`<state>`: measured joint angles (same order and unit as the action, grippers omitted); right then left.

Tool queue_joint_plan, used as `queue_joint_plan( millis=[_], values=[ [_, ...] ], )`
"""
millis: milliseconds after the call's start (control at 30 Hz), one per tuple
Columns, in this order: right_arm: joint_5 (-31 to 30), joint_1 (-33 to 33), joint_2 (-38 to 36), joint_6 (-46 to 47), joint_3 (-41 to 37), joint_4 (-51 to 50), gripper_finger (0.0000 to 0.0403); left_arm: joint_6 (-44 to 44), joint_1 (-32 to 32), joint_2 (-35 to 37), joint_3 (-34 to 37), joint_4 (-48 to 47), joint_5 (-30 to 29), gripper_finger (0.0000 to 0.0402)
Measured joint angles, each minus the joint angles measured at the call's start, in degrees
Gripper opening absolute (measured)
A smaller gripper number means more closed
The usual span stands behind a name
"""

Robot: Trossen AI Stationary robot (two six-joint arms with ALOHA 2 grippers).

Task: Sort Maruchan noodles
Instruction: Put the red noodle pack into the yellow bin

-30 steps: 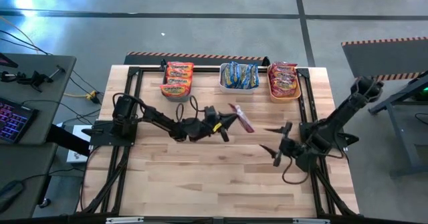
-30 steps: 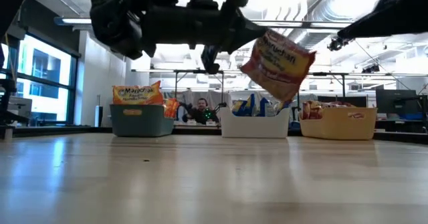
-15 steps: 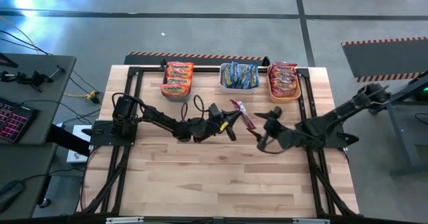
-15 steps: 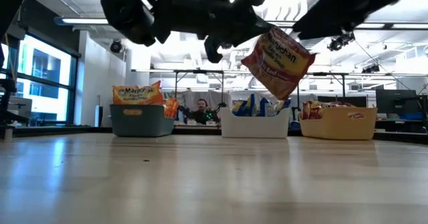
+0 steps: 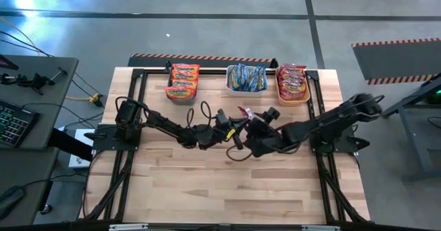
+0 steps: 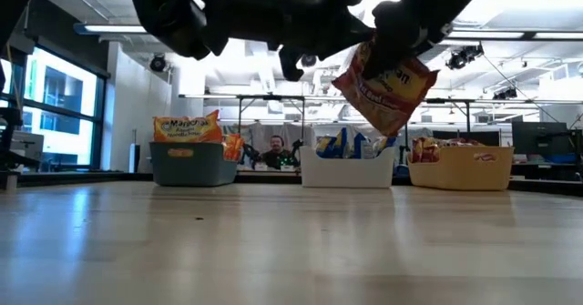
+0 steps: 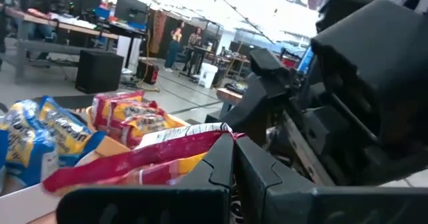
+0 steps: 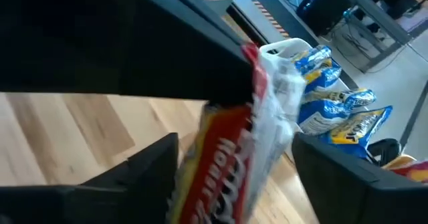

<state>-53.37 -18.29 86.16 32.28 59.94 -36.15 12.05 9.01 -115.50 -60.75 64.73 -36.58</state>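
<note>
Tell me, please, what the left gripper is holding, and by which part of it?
The left gripper holds a red noodle packet by its upper edge, above the table. The open right gripper has a finger on each side of the packet, not closed.

Both arms reach into the middle of the table and meet above it. The left gripper (image 5: pixel 238 123) is clamped shut on a red noodle packet (image 6: pixel 384 85), held up in the air. The right gripper (image 5: pixel 256 126) faces it from the right, fingers (image 8: pixel 137 167) spread wide on either side of that packet
</note>
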Motion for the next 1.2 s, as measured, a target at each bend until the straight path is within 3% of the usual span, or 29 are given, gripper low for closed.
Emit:
queue_joint_plan(
  millis=[300,433,633,767,967,1100,1200],
  values=[
    [3.44,-0.02,1.63,0.33,2.17,-1.41,0.0136,-5.04,2.45,0.00,0.00,1.18,0.24,0.0000],
    [4.05,-0.26,1.63,0.31,2.14,-1.26,0.0096,-4.93,2.85,0.00,0.01,1.46,-0.11,0.0004],
    [5.90,-0.58,1.30,-1.88,2.02,-1.87,0.0088,-6.23,2.87,0.16,0.01,-0.84,1.06,0.0050],
    [7.33,-0.03,0.33,-3.31,2.01,-4.17,0.0091,-6.45,3.39,2.65,0.00,-8.26,1.02,0.0097],
    [9.56,1.82,-4.18,-4.25,2.04,-13.90,0.0092,-11.63,5.89,6.52,0.40,-15.81,-6.49,0.0140],
    [12.06,5.25,-8.46,-4.87,3.63,-26.40,0.0092,-9.32,6.55,6.84,5.96,-10.66,-5.82,0.0146],
    [15.12,9.76,-11.34,-10.26,4.94,-35.01,0.0092,-6.26,6.19,6.75,11.64,-2.94,-2.64,0.0143]
  ],
)
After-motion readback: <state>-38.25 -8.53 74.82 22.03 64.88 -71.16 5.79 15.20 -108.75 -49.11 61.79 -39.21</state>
